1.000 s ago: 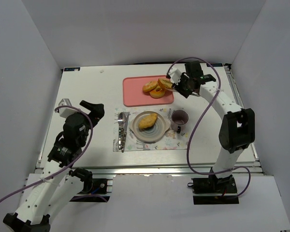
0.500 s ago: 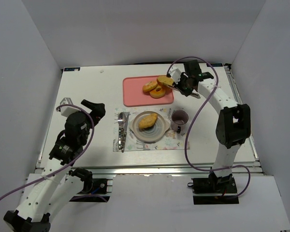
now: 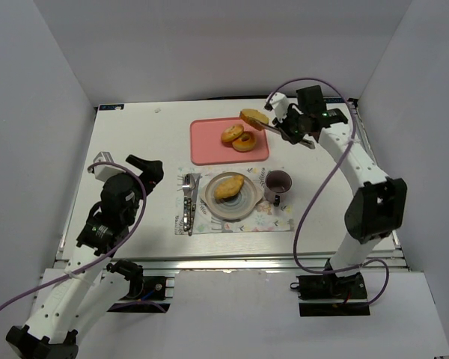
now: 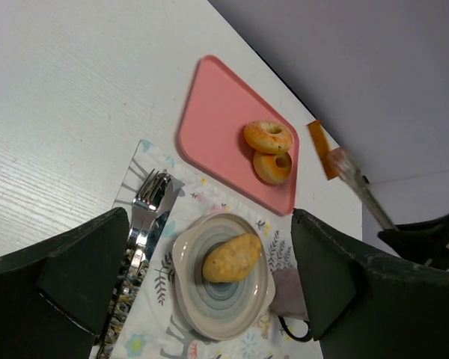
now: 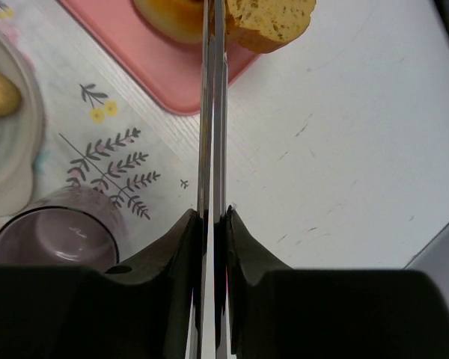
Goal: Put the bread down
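Note:
My right gripper [image 3: 292,127] [image 5: 213,221] is shut on metal tongs [image 3: 273,125] [image 5: 212,134]. The tongs pinch an oval bread slice [image 3: 252,117] [image 5: 271,20] held above the far right corner of the pink tray [image 3: 207,143] [image 5: 146,60]. Two ring-shaped bread pieces [image 3: 232,134] [image 3: 245,142] lie on the tray, and also show in the left wrist view [image 4: 268,136]. Another bread piece [image 3: 229,187] [image 4: 232,258] lies on the grey plate [image 3: 239,208] [image 4: 185,262]. My left gripper [image 3: 138,166] [image 4: 209,299] is open and empty, left of the placemat.
A purple mug [image 3: 277,183] [image 5: 52,235] stands right of the plate on the patterned placemat [image 3: 273,218]. A fork and knife [image 3: 188,200] [image 4: 142,206] lie left of the plate. White walls enclose the table on three sides.
My right gripper has lifted the tongs and bread slice off the tray's right edge. The left arm has hardly moved.

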